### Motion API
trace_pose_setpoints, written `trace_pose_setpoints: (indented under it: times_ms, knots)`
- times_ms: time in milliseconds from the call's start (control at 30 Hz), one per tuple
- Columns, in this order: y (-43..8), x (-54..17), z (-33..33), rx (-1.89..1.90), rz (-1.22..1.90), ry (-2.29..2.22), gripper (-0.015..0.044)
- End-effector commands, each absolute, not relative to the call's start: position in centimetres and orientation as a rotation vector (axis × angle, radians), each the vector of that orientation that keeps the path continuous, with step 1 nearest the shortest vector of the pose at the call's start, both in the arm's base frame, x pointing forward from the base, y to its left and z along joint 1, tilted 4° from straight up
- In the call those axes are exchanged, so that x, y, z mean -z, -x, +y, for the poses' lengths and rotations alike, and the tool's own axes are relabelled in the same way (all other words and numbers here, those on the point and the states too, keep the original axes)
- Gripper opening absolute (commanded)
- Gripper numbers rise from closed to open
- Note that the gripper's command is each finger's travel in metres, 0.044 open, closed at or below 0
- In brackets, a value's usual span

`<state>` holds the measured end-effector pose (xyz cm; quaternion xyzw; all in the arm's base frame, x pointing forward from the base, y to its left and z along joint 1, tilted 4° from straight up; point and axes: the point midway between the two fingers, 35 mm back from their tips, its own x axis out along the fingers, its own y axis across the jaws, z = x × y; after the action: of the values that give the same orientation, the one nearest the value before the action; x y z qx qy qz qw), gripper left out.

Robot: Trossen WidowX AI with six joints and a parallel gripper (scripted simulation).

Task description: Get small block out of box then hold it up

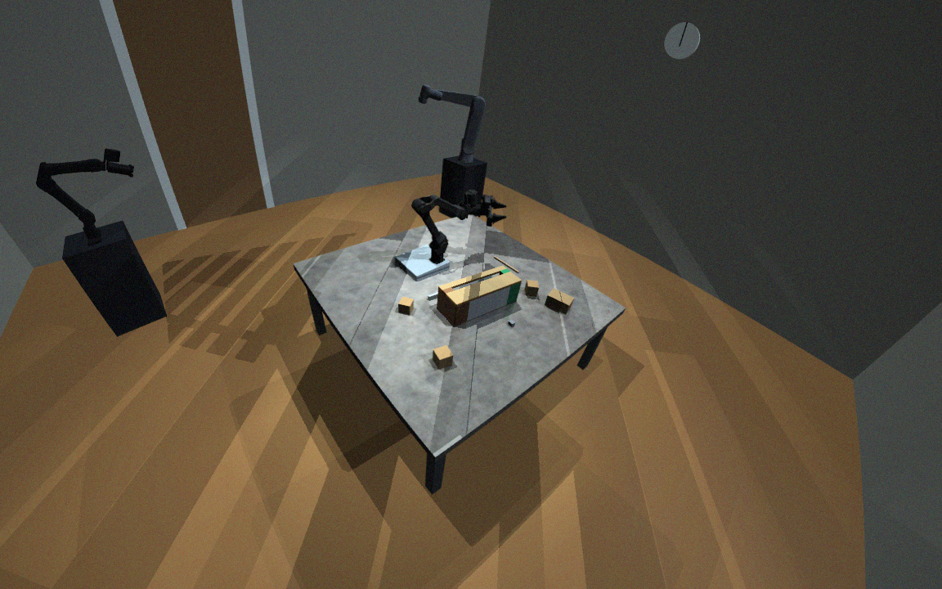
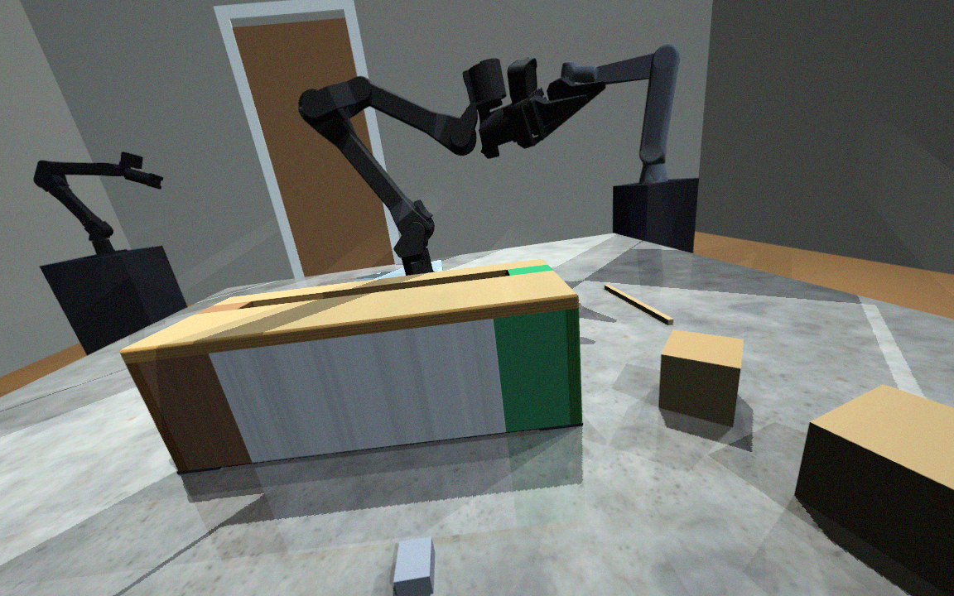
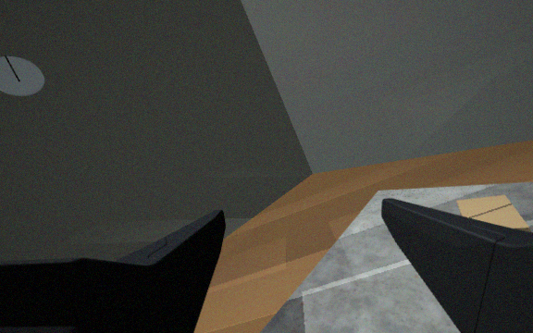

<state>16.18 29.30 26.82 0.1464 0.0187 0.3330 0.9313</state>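
Note:
The box (image 1: pixel 485 289) (image 2: pixel 392 314) stands upright on the table, with a long slot in its wooden top, a brown left end and a green right end. Its front panel (image 1: pixel 489 301) (image 2: pixel 369 392) looks pale grey; no block or shelf can be made out behind it. A small blue-grey block (image 1: pixel 511 322) (image 2: pixel 413 567) lies on the table in front of the box, apart from it. My gripper (image 1: pixel 505 210) (image 2: pixel 590 92) (image 3: pixel 301 213) is open and empty, raised high behind the box's green end, well away from the box and the block.
A thin wooden stick (image 1: pixel 505 264) (image 2: pixel 638 305) lies behind the green end. Wooden blocks stand right of the box (image 1: pixel 531 288) (image 2: pixel 701 377), farther right (image 1: pixel 559 301) (image 2: pixel 910 459) (image 3: pixel 490 209), left (image 1: pixel 405 306) and near the front (image 1: pixel 442 357). A pale piece (image 1: pixel 432 296) is beside the brown end.

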Motion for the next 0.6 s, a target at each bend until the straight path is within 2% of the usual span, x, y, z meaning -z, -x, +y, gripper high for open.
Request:
trace_pose_setpoints:
  times_ms: [0, 133, 300, 567]
  knots:
    - [-16.3, -26.8, 29.3, -0.68, 0.04, -0.299, 0.04]
    - [-18.5, -26.1, 29.1, -0.634, 0.089, -0.276, 0.04]
    - [-24.1, -24.2, 27.4, -0.502, 0.233, -0.246, 0.04]
    - [-32.6, -21.4, 19.5, -0.215, 0.445, -0.283, 0.04]
